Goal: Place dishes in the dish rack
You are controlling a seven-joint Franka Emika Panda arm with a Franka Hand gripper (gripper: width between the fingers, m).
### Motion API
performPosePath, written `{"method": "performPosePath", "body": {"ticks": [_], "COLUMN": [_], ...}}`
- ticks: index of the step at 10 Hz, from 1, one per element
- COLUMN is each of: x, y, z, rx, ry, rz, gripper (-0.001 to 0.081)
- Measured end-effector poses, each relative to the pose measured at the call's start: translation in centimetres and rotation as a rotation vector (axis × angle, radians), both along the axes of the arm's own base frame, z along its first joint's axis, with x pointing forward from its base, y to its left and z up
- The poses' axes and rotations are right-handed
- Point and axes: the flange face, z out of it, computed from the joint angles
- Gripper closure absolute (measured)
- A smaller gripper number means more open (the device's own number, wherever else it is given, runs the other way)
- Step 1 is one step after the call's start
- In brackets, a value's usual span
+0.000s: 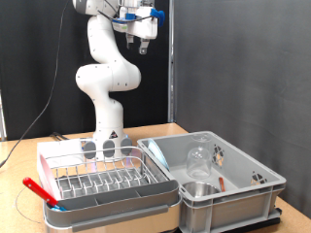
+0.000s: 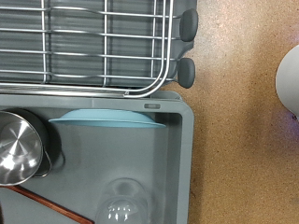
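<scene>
The dish rack (image 1: 97, 181), silver wire in a shallow white-grey tray, stands at the exterior view's lower left; a pink plate stands upright at its left end. Beside it, the deeper grey tub (image 1: 248, 165) holds the clear glass (image 1: 199, 157), the metal cup (image 1: 199, 190) and a thin red-handled utensil (image 1: 222, 181). The wrist view looks down on the tub (image 2: 182, 168): metal cup (image 2: 14, 149), clear glass (image 2: 121, 201), red-handled utensil (image 2: 51, 207) and a light blue plate (image 2: 107, 119) leaning on the wall by the rack. My gripper (image 1: 142, 47) hangs high above, holding nothing; it does not show in the wrist view.
A red stick-like thing (image 1: 35, 186) and a blue piece (image 1: 54, 205) lie at the rack tray's front left corner. Grey knobs (image 2: 187, 47) stick out of the rack's end nearest the robot base (image 1: 109, 126). The wooden table (image 2: 243, 140) shows beyond the tub.
</scene>
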Motion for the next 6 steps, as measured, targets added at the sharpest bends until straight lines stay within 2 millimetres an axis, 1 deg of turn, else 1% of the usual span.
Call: {"method": "performPosePath", "body": {"ticks": [1, 2, 4, 5, 6], "x": [0.1, 0.3, 0.8, 1.5, 2.5], "y": [0.0, 0.4, 1.1, 1.4, 1.4], "z": [0.1, 0.2, 0.3, 0.0, -0.5], "rx": [0.001, 0.026, 0.064, 0.061, 0.044], "ry": [-0.006, -0.027, -0.041, -0.056, -0.075], "rz": [0.024, 0.114, 0.353, 0.469, 0.584], "gripper": [-0.0002, -0.0002, -0.0002, -0.0002, -0.0002]}}
